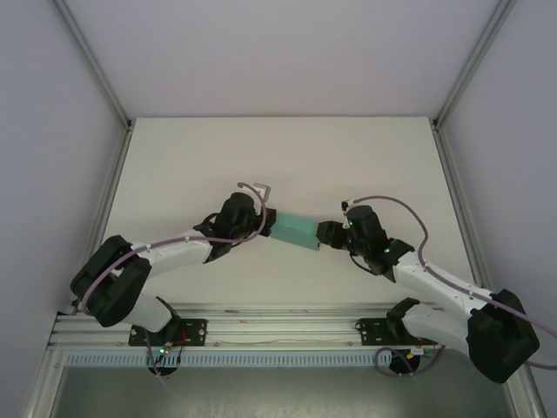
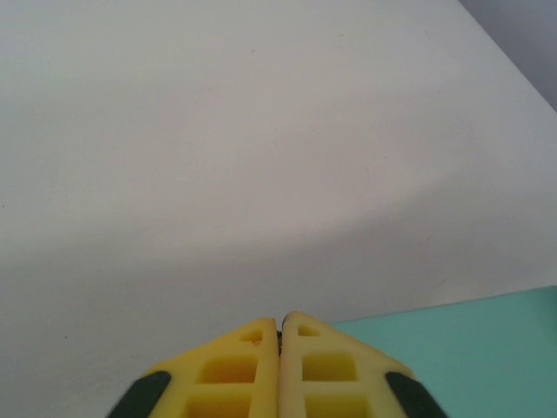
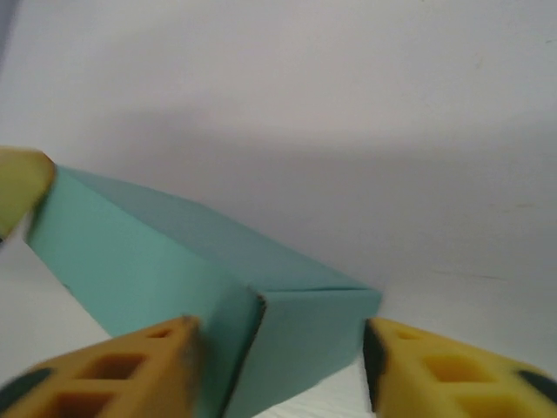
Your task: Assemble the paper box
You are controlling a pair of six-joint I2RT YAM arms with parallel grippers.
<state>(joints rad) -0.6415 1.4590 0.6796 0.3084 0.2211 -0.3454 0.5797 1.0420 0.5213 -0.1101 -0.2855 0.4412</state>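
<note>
The paper box (image 1: 296, 231) is a closed teal-green rectangular box in the air above the white table between my two grippers. My left gripper (image 1: 264, 223) sits at the box's left end, its yellow fingers (image 2: 252, 366) pressed together with nothing visible between them; the box (image 2: 470, 348) lies just to their right. My right gripper (image 1: 325, 233) is at the box's right end. Its fingers (image 3: 130, 366) stand apart on either side of that end of the box (image 3: 305, 331), with a gap on the right side. A yellow fingertip (image 3: 17, 187) of the left gripper touches the box's far end.
White table (image 1: 278, 157) runs back to pale walls, with aluminium frame posts (image 1: 91, 61) at the back corners. A metal rail (image 1: 278, 326) carries both arm bases along the near edge.
</note>
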